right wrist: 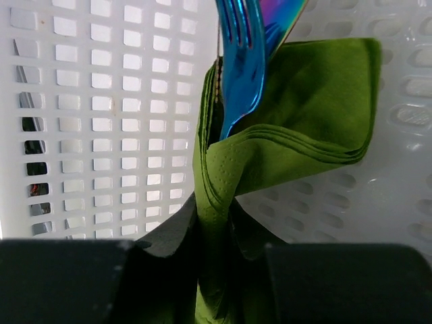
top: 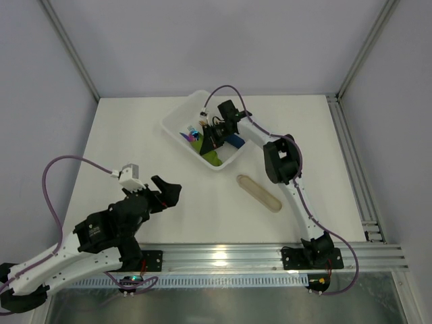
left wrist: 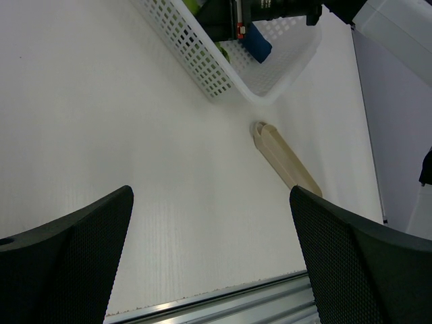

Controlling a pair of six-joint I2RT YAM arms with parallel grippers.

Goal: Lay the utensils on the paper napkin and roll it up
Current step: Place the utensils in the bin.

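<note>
My right gripper (top: 210, 143) reaches into the white basket (top: 177, 112) and is shut on the folded olive-green paper napkin (right wrist: 283, 128), pinched between its fingers (right wrist: 172, 236). The napkin also shows in the top view (top: 213, 157), lying below the gripper in the basket. An iridescent blue-purple fork (right wrist: 243, 61) lies against the napkin's fold, tines towards the camera. More iridescent utensils (top: 189, 134) lie in the basket. My left gripper (top: 164, 192) is open and empty, hovering over bare table near the front edge; its fingers (left wrist: 64, 256) frame the left wrist view.
A beige rounded oblong piece (top: 259, 193) lies on the table right of centre, also in the left wrist view (left wrist: 287, 160). A blue item (top: 233, 140) sits in the basket. The aluminium rail (top: 223, 255) runs along the near edge.
</note>
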